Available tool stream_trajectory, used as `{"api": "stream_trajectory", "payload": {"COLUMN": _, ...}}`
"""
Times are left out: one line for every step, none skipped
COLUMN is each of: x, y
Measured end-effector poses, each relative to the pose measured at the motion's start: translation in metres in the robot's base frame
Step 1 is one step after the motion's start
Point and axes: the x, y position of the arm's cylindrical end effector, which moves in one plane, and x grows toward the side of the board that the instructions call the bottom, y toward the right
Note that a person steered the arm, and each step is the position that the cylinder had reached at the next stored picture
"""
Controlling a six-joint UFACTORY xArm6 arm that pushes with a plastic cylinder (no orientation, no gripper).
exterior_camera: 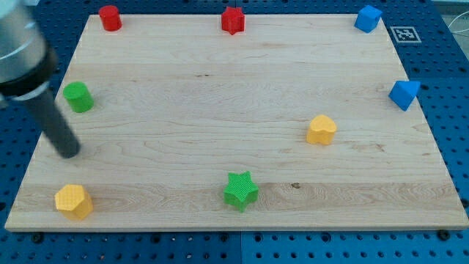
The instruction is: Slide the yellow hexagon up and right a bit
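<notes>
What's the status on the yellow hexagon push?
My tip above yellow hexagon, not touching. Hexagon at board's bottom-left corner. Green cylinder above tip; up-right path clear.

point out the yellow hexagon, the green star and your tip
yellow hexagon [73,201], camera view, on its top face
green star [240,189], camera view, centre of its top
my tip [69,152], camera view, the rod's very end, above the hexagon

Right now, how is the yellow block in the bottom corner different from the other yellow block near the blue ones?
The yellow hexagon block sits at the view's bottom left corner of the wooden board; the yellow heart-shaped block sits toward the view's right. The hexagon has flat sides, while the heart has a notched top. My tip is just above the hexagon, far from the heart. Both are yellow, similar in size, and touch no other block.
</notes>
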Motion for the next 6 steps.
{"api": "stream_trajectory", "payload": {"x": 0.055, "y": -0.022}}
{"api": "stream_trajectory", "payload": {"x": 0.095, "y": -0.02}}
{"api": "stream_trajectory", "payload": {"x": 0.095, "y": 0.001}}
{"api": "stream_trajectory", "payload": {"x": 0.095, "y": 0.048}}
{"api": "stream_trajectory", "payload": {"x": 0.094, "y": 0.067}}
{"api": "stream_trajectory", "payload": {"x": 0.078, "y": 0.075}}
